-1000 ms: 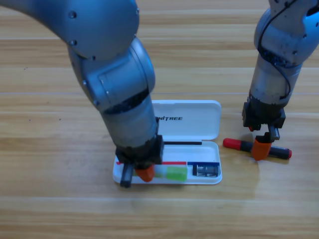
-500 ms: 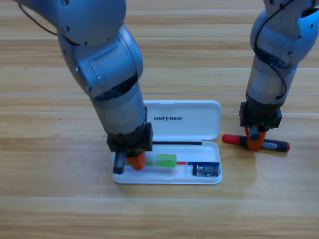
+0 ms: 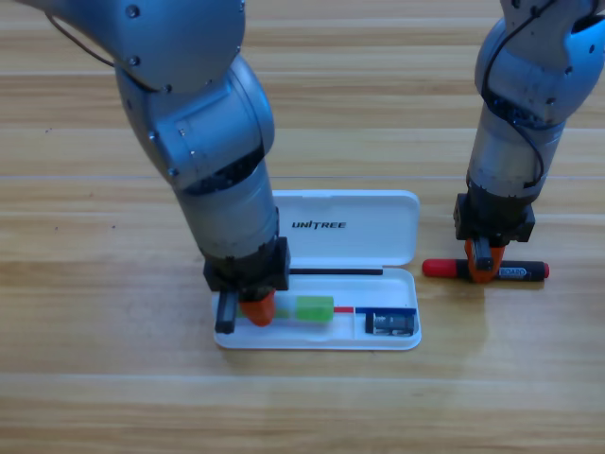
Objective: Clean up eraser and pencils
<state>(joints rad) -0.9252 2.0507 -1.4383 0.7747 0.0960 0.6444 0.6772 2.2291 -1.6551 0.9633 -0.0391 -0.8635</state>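
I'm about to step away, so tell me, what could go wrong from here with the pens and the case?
The right gripper sits on the black marker near its middle; a loose grip could let it tip. The left gripper holds the green-ended pen just above the white case and might shove the case.

**Case crowded on its left, open in front**

The left gripper (image 3: 248, 307) blocks the left end of the white case (image 3: 378, 340), over the green-ended pen (image 3: 312, 307). Right of the case, the right gripper (image 3: 484, 267) stands on the black marker (image 3: 529, 271). Bare table (image 3: 95, 397) lies in front of the case.
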